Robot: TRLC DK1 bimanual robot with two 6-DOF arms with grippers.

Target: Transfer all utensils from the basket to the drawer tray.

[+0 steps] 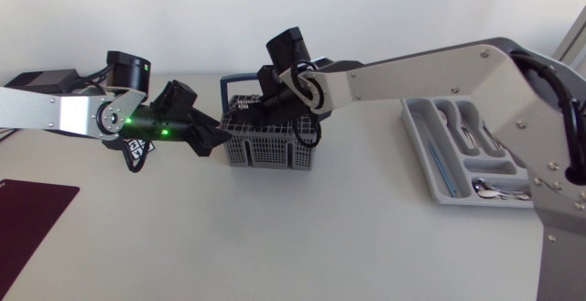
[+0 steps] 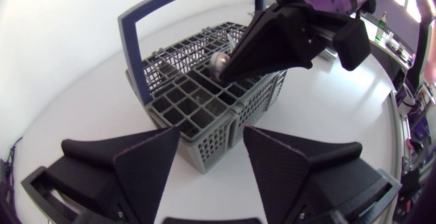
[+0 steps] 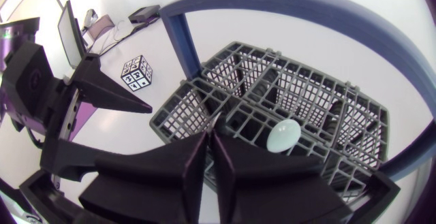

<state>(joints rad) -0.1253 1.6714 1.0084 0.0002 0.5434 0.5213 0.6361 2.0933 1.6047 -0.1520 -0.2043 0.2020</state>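
Note:
The grey wire basket (image 1: pixel 275 147) with a blue handle (image 3: pixel 184 40) stands mid-table. My left gripper (image 1: pixel 218 141) is shut on its near corner, one finger (image 2: pixel 146 163) on each side wall. My right gripper (image 1: pixel 265 111) dips into the basket from above, its fingers (image 3: pixel 191 163) pressed almost together on a thin grey utensil end (image 3: pixel 216 118) at their tips. A spoon bowl (image 3: pixel 283 135) stands up in the compartment beside them and also shows at the right fingertips in the left wrist view (image 2: pixel 219 60). The white drawer tray (image 1: pixel 417 141) at the right holds several utensils (image 1: pixel 499 189).
A black-and-white patterned cube (image 1: pixel 135 155) lies under my left arm, a short way from the basket (image 3: pixel 136 74). A dark red mat (image 1: pixel 27 219) covers the table's front left corner. Bare tabletop lies between basket and tray.

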